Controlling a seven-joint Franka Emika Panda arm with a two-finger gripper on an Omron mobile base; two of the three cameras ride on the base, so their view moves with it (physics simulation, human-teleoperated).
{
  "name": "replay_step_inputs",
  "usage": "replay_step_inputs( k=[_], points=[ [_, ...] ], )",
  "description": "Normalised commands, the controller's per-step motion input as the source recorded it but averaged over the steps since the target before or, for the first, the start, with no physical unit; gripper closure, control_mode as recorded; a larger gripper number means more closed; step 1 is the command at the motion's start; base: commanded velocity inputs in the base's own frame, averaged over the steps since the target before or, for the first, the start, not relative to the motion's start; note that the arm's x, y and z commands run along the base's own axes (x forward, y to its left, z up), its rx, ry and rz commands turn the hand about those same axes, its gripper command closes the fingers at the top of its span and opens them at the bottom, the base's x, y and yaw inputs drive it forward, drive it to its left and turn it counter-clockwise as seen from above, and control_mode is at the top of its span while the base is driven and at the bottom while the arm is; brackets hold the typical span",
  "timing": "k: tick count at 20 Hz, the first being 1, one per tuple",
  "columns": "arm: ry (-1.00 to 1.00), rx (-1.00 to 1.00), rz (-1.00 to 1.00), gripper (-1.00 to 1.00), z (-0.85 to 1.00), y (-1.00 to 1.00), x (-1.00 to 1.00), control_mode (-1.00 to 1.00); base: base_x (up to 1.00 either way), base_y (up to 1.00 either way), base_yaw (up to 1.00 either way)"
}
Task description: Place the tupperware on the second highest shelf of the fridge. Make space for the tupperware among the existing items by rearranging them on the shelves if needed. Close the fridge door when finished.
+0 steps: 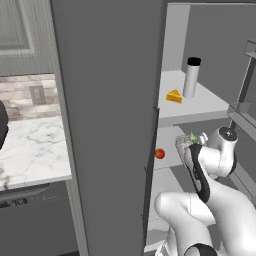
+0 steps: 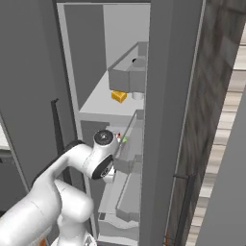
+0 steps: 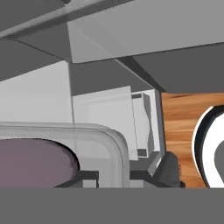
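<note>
Clenched on the tupperware [image 1: 186, 143] at right of centre in the left base view, claw [image 1: 191, 148] reaching inside the open fridge [image 1: 107, 125] beside the tomato [image 1: 159, 153], below the shelf [image 1: 192, 107] bearing cheese wedge [image 1: 174, 96] and silver cylinder [image 1: 191, 77], presumably to slide the tray in level.

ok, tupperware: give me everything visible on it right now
The tupperware is a shallow, translucent grey container with a rounded rim and corner; the hand view shows a dull purple-brown mass inside. In the left base view it sits at the arm's end, a green sprig poking up, inside the open fridge at the level of the shelf holding the tomato, below the cheese shelf. The gripper is shut on its rim. Whether it rests on the shelf is unclear.
</note>
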Motion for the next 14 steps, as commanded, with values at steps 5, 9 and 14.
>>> replay_step_inputs(
  k=[5,9,14],
  points=[
    [-0.01,0.00,0.00,1.00,-0.19,-0.10,0.46,-1.00,0.00,0.00,0.00],
    [0.00,0.00,0.00,1.00,-0.02,-0.13,0.47,-1.00,0.00,0.00,0.00],
    [0.00,0.00,0.00,1.00,-0.01,-0.11,0.47,-1.00,0.00,0.00,0.00]
  ],
)
